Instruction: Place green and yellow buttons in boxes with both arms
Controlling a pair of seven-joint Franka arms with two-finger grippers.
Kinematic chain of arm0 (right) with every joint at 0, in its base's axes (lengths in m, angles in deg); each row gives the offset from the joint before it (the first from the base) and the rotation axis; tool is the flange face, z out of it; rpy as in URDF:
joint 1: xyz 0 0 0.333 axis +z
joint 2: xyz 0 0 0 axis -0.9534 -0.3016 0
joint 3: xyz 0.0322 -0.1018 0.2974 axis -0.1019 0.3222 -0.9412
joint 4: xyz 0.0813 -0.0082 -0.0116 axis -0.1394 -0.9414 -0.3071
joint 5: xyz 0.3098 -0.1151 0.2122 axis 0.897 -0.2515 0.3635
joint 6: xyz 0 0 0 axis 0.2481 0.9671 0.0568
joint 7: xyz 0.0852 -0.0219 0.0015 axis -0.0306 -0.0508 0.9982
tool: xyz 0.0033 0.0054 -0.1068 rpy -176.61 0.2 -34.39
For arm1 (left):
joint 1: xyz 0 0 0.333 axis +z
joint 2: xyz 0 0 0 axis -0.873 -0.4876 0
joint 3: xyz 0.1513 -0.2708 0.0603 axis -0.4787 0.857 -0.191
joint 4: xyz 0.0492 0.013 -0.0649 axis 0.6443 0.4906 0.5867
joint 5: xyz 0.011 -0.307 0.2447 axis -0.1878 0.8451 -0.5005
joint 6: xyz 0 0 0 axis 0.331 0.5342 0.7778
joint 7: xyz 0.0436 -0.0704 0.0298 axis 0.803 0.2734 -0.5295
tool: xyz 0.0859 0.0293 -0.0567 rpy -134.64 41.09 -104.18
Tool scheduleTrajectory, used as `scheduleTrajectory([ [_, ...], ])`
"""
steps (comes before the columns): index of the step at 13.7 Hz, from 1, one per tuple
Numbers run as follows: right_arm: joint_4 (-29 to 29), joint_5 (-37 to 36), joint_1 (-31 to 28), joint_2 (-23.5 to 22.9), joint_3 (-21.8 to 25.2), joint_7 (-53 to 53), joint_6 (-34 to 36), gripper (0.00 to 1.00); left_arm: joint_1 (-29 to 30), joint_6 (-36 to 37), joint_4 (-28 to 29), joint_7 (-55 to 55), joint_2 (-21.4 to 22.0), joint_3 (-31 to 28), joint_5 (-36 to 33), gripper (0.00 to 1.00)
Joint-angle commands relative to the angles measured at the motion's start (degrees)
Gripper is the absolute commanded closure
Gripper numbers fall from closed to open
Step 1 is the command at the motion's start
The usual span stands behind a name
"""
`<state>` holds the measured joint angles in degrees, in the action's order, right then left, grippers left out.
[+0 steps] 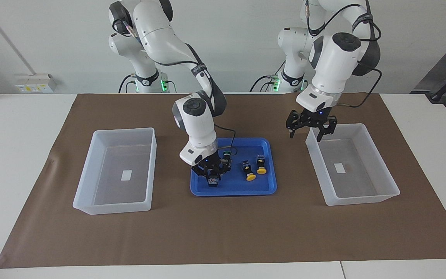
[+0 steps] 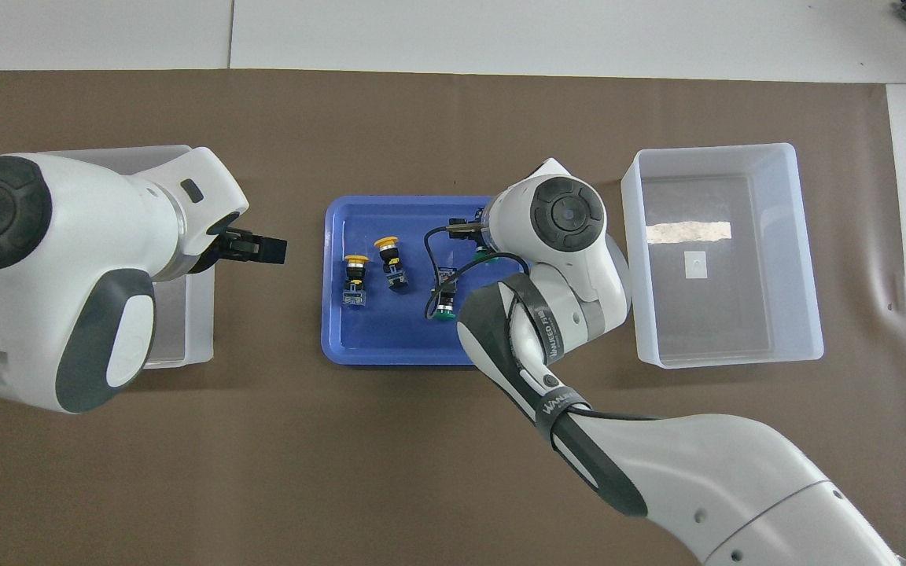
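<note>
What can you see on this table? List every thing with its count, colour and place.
table: one, white, under everything
mat: one, brown, on the table
tray: one, blue, mid-mat
boxes: two, see-through white, one toward each arm's end, white label inside each
yellow buttons: two, side by side in the tray
green buttons: two, in the tray by the right pincer
right pincer: one, black, down at a green button
left pincer: one, black, open, over the mat between tray and box
</note>
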<state>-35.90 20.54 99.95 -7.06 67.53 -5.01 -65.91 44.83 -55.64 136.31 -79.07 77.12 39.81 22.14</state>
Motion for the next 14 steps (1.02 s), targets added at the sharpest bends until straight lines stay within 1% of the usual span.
scheduleTrajectory([
  [1, -1.48, 3.03, -5.51, 8.94, -0.59, 0.82, 7.62, 1.0, -3.42, -8.13, 3.0, -3.48, -2.61, -0.74, 0.66, 0.0],
  [2, -1.48, 3.04, -8.23, 10.27, -0.59, 1.43, 9.65, 1.0, -3.78, -10.16, 4.66, -4.45, -2.53, -0.74, 0.66, 0.0],
  [3, -1.48, 3.04, -10.52, 10.98, -0.59, 4.22, 10.89, 1.0, -4.31, -11.4, 5.9, -4.46, -2.44, -0.74, 0.66, 0.0],
  [4, -1.57, 3.04, -13.58, 11.25, -0.59, 9.21, 12.29, 1.0, -5.71, -12.19, 7.04, -4.72, -2.61, -0.74, 0.66, 0.0],
  [5, -1.57, 3.12, -16.49, 11.25, -0.68, 17.43, 13.26, 1.0, -6.24, -13.24, 8.45, -5.16, -2.88, -0.74, 0.66, 0.0],
  [6, -1.92, 3.21, -18.26, 11.25, -0.68, 24.3, 13.45, 1.0, -6.68, -14.91, 9.59, -5.95, -3.49, -0.74, 0.66, 0.0],
  [7, -2.62, 3.21, -19.93, 11.51, -0.59, 28.9, 13.54, 1.0, -8.69, -16.75, 10.65, -7.26, -4.28, -0.82, 0.66, 0.0],
  [10, -7.18, 3.04, -23.01, 12.65, -0.41, 37.97, 11.96, 1.0, -11.16, -20.72, 12.23, -11.4, -6.65, -0.82, 0.66, 0.0],
  [11, -8.67, 3.04, -24.33, 12.66, -0.41, 41.91, 10.3, 1.0, -11.34, -21.42, 12.33, -11.58, -7.7, -0.82, 0.66, 0.06],
  [12, -10.86, 3.04, -24.69, 12.66, -0.41, 45.34, 8.02, 1.0, -11.61, -22.04, 12.41, -12.71, -8.23, -0.82, 0.66, 0.17],
  [13, -12.8, 3.04, -24.95, 12.57, -0.33, 47.29, 5.13, 1.0, -12.22, -22.74, 12.42, -13.68, -9.2, -0.82, 0.66, 0.23],
  [14, -14.99, 3.04, -25.91, 12.05, -0.33, 48.62, 2.23, 1.0, -12.49, -23.96, 12.42, -13.95, -10.6, -0.82, 0.66, 0.24],
])
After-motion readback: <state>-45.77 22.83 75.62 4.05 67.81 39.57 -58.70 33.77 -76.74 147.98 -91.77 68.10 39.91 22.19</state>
